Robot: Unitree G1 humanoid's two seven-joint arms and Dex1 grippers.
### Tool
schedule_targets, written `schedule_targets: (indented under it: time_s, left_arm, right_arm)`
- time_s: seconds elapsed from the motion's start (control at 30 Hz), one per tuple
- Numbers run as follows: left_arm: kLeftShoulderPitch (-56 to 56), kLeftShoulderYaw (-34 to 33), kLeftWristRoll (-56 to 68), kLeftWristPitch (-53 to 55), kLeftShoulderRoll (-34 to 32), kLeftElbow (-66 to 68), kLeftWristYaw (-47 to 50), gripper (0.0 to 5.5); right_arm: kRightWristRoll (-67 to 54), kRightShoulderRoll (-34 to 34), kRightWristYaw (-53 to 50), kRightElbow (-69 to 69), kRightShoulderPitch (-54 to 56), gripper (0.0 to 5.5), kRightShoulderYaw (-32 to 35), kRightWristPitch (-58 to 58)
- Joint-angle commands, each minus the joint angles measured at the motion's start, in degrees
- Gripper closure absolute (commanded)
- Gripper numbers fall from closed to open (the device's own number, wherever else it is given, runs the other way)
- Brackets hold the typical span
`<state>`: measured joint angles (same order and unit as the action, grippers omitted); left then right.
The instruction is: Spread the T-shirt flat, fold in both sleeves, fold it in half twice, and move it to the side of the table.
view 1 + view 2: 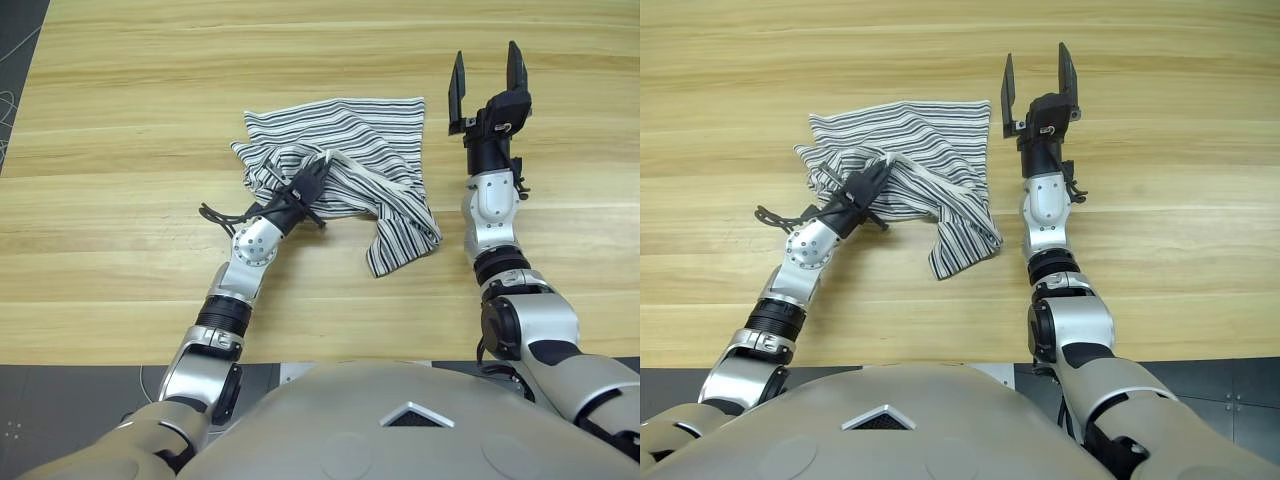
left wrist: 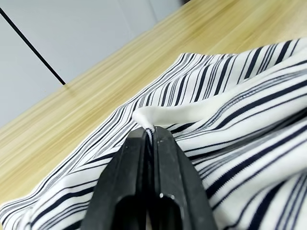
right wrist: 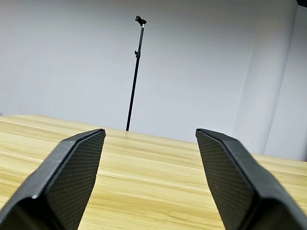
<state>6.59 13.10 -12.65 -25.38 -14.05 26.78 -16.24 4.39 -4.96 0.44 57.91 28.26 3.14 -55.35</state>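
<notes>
Left hand pinched closed on T-shirt, forearm angled inward, right hand splayed wide, forearm stretched forward

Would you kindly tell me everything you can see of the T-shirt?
The T-shirt is a soft-looking knit with dark and white stripes and a white trim band. It lies crumpled on the wooden table, its far part fairly flat, the near part bunched, one strip trailing toward the robot. The left gripper is shut on a fold beside the white trim.
</notes>
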Motion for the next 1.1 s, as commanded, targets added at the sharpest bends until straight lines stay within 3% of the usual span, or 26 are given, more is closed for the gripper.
schedule_targets:
  time_s: [0.03,0.2,0.33,0.57,0.73,0.97,1.1]
  left_arm:
    - [1.06,0.01,-0.48,-0.67,-0.38,0.66,0.44,5.36]
    - [0.07,-0.78,1.69,-1.88,-0.48,-3.82,-0.47,5.36]
    - [-4.21,-2.06,4.74,0.33,-3.01,-16.92,-3.23,5.36]
    - [-24.56,-4.56,7.89,5.78,-19.18,-42.33,-16.14,5.36]
    - [-35.67,-7.25,6.37,7.43,-27.69,-48.44,-21.38,5.36]
    - [-37.26,-10.01,4.94,8.45,-27.97,-48.70,-20.12,5.36]
    - [-37.07,-10.03,4.68,8.66,-27.56,-48.42,-19.94,5.36]
  right_arm:
    - [0.22,0.35,-0.10,0.41,0.84,2.02,-0.33,-0.15]
    - [-5.26,1.02,6.20,-1.55,0.22,2.02,0.61,1.41]
    - [-18.02,1.33,23.64,-13.15,-3.57,2.02,-1.29,10.69]
    - [-25.58,-9.47,48.52,-35.00,-15.53,2.02,-8.55,25.28]
    - [-31.76,-20.00,61.63,-47.79,-22.92,2.02,-9.17,38.46]
    - [-29.00,-30.88,68.57,-49.85,-29.92,2.02,-7.75,46.09]
    - [-25.19,-32.20,68.77,-46.33,-30.31,2.02,-8.28,45.23]
